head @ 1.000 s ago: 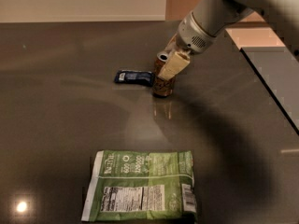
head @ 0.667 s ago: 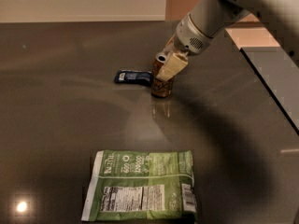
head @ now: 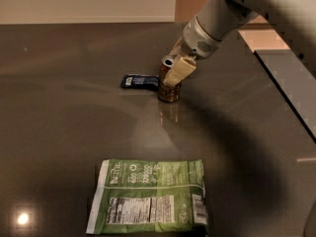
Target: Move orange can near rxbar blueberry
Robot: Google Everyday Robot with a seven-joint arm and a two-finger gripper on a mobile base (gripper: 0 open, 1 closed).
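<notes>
Well, there the gripper [head: 172,75] sat, out toward the far middle of the dark table [head: 64,107], opening around the orange can [head: 169,92]. The can stood upright right between its jaws, its bottom on the tabletop and its reflection showing just below. One pale finger [head: 178,72] lay across the can's near side and covered the upper part, so only the lower brownish body showed beneath the gripper. Just to the left of the gripper, as the camera saw it, the rxbar blueberry [head: 139,81] lay flat, a small dark blue wrapper with its right end close up against the can; whether the two touched could not be told. The light grey arm [head: 217,21] rose from the gripper up and to the right, out past the top edge of the view. Well apart from the gripper, toward the camera and a touch to the left, a large green bag [head: 148,196] lay flat with its white nutrition label facing up.
</notes>
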